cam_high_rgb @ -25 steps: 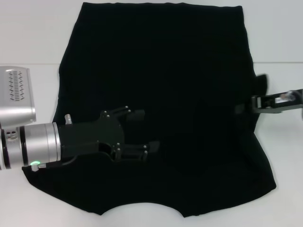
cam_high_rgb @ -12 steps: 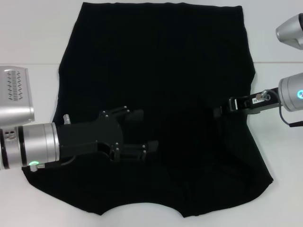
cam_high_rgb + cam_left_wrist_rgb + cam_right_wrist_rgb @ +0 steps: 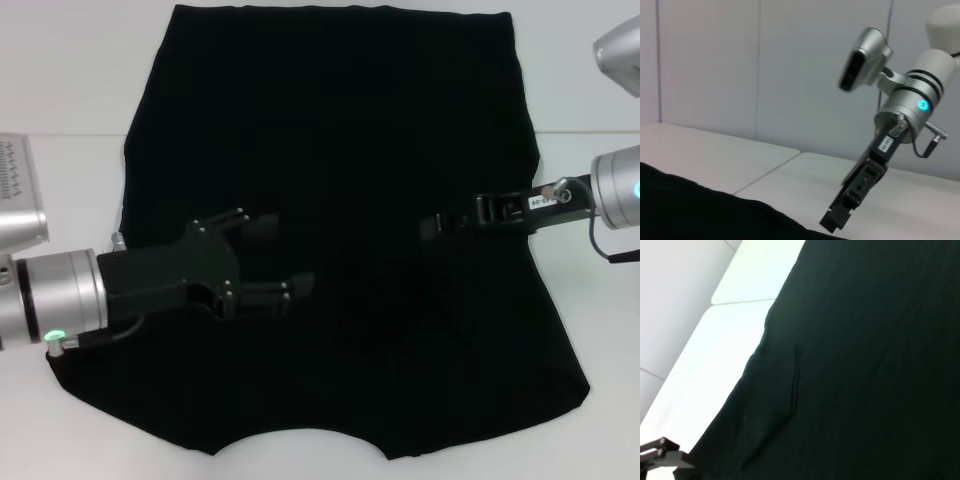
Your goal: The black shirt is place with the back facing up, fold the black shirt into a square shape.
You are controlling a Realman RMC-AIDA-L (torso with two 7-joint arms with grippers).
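One black shirt (image 3: 340, 150) spread flat, neckline nearest robot, hem far.

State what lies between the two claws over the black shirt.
In the head view, only flat black shirt lies between the left claw and the right claw; nothing else.

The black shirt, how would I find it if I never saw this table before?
Look at the white table: the black shirt is the big dark cloth spread flat over its middle. Unlike the left gripper and right gripper above it, it is soft and matte, not hard.
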